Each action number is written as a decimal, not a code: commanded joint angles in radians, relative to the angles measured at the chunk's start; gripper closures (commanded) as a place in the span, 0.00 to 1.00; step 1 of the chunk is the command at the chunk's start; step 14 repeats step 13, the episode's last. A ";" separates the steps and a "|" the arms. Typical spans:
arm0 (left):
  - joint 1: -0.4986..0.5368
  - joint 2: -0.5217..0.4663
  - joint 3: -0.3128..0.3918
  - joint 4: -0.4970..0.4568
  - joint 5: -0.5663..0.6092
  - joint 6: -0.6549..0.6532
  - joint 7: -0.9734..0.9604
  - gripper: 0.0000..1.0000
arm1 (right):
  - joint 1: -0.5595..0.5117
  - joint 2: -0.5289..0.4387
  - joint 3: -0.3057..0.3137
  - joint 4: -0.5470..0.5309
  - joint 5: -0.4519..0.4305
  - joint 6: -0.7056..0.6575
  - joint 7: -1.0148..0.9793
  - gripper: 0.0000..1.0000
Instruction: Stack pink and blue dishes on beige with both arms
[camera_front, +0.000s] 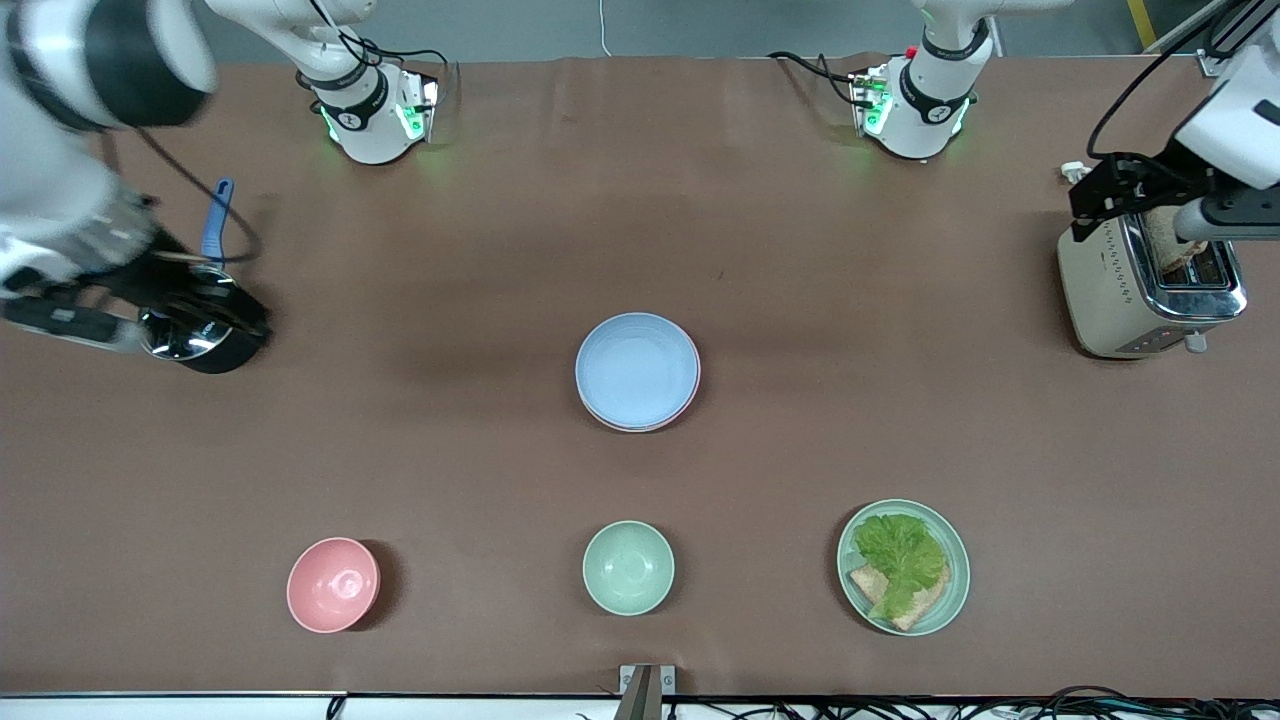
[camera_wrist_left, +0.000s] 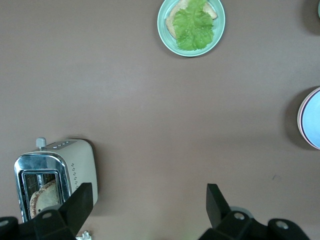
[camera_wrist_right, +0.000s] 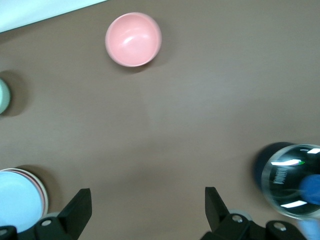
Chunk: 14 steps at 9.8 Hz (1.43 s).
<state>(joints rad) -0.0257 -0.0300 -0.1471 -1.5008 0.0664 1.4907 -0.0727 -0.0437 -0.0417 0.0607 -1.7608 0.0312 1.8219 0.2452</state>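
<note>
So the blue plate (camera_front: 637, 369) is sitting mid-counter on top of the stack, with the pink plate (camera_front: 690, 395) only showing as a thin rim peeking out under it; I honestly can't make out the beige one below from any of my feeds. Nearer the front camera there's a row of three: a pink bowl (camera_front: 333, 584) toward the right arm's end, a mint-green bowl (camera_front: 628, 567) in the middle, and a mint-green plate (camera_front: 949, 604) with lettuce and bread toward the left arm's end. My left gripper (camera_wrist_left: 149, 209) is up in the air over the toaster (camera_front: 1150, 285), fingers spread wide with nothing between them; there's a slice of bread sitting in the toaster slot. My right gripper (camera_wrist_right: 148, 209) hangs over the counter next to a dark pot with a glass lid (camera_front: 205, 330) and a blue handle, fingers wide open too, holding nothing.
</note>
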 joint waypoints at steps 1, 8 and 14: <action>0.006 0.004 0.001 -0.029 -0.032 -0.007 0.014 0.00 | 0.007 0.010 -0.083 0.098 -0.013 -0.139 -0.093 0.00; 0.010 0.010 0.009 -0.006 -0.031 -0.029 0.011 0.00 | 0.018 0.008 -0.110 0.270 -0.014 -0.329 -0.143 0.00; 0.016 0.010 0.012 -0.004 -0.048 -0.035 0.021 0.00 | 0.010 0.014 -0.101 0.303 -0.007 -0.331 -0.136 0.00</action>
